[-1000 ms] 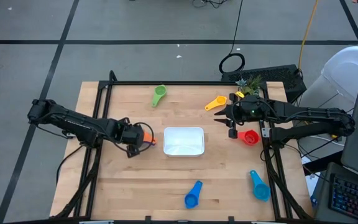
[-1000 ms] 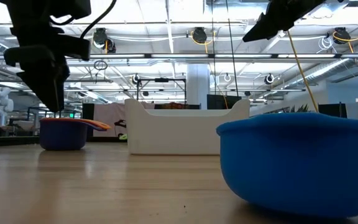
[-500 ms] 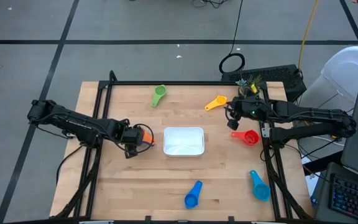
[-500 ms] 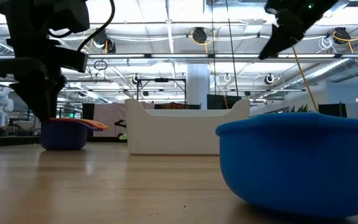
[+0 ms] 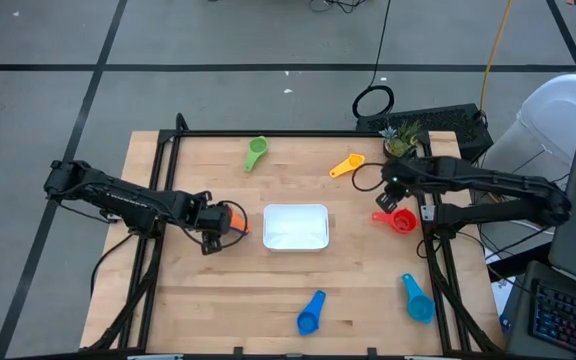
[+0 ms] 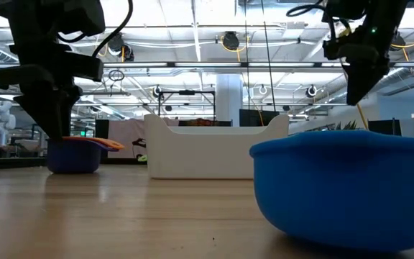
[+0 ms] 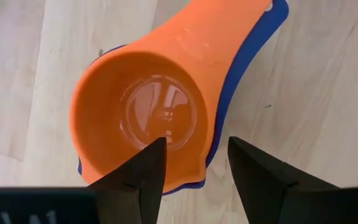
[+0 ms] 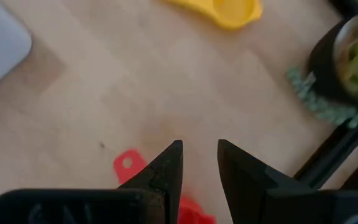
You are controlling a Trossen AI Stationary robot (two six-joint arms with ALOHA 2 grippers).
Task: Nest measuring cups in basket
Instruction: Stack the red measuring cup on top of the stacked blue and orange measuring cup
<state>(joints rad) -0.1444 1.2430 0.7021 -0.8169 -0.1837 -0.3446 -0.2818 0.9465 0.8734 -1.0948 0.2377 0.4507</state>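
Observation:
An orange measuring cup [image 7: 142, 106] sits nested in a dark blue one [image 7: 253, 56] on the table, left of the white basket [image 5: 296, 226]. My left gripper [image 7: 194, 146] is open and points down. One finger is over the orange bowl and the other is outside the rims; I cannot tell whether they touch. My right gripper [image 5: 384, 198] points down, open by a narrow gap, well above a red cup [image 5: 401, 220] and its handle [image 8: 128, 165]. Green [image 5: 256, 152], yellow [image 5: 348, 165], blue [image 5: 311, 312] and light blue [image 5: 417, 298] cups lie apart on the table.
A small potted plant [image 5: 400, 138] stands at the far right corner, close behind my right arm. A black frame rail [image 5: 268, 133] runs around the table. The blue cup [image 6: 343, 187] stands near the table's front edge. There is bare wood between the basket and the front cups.
My right gripper has gone toward the table's right edge and tipped from nearly level to pointing down over the red cup. My left gripper has sunk a little toward the nested orange and dark blue cups, which have stayed in place.

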